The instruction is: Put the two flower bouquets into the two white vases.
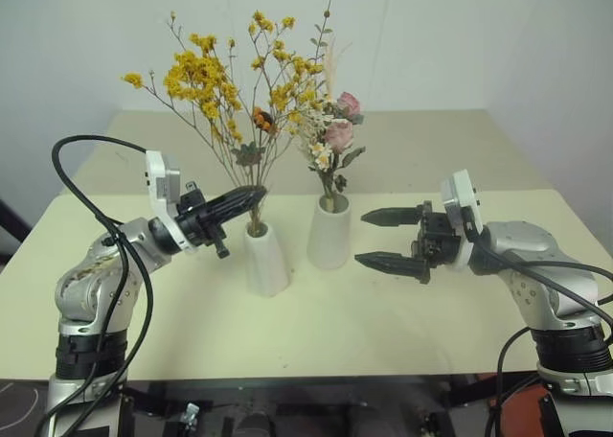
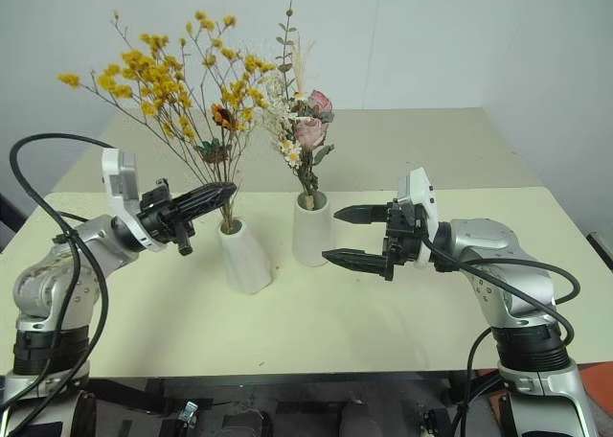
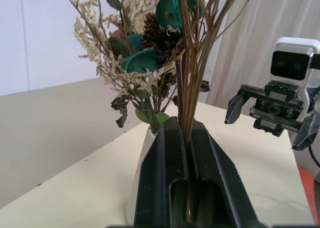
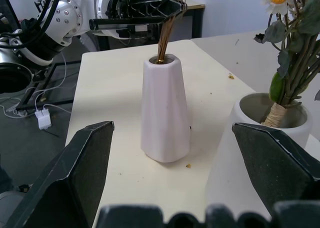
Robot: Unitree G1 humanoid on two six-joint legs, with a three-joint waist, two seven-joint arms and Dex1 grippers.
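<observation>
Left pincer (image 1: 251, 198) is clenched on the yellow spray's (image 1: 215, 78) stems, which stand in the narrow-necked vase (image 1: 265, 258) mid-surface. Beside it, the rose bouquet (image 1: 330, 140) fills the wide-mouthed vase (image 1: 329, 234). Right pincer (image 1: 372, 238) hangs released nearby.

We see two vases mid-table, just beside each other: narrow-necked vase (image 1: 266, 260) at 9 o'clock of wide-mouthed vase (image 1: 329, 232), slim gap between. Yellow spray (image 1: 225, 82) and rose bouquet (image 1: 330, 135) crowd space overhead, stems tangling. Left gripper (image 1: 251, 198) clamped on spray stems just above narrow neck, blocking approach from 9 o'clock. Right gripper (image 1: 383, 238) spread wide at 3 o'clock of wide-mouthed vase, near it. Table (image 1: 316, 332) bare toward 6 and 12 o'clock.
</observation>
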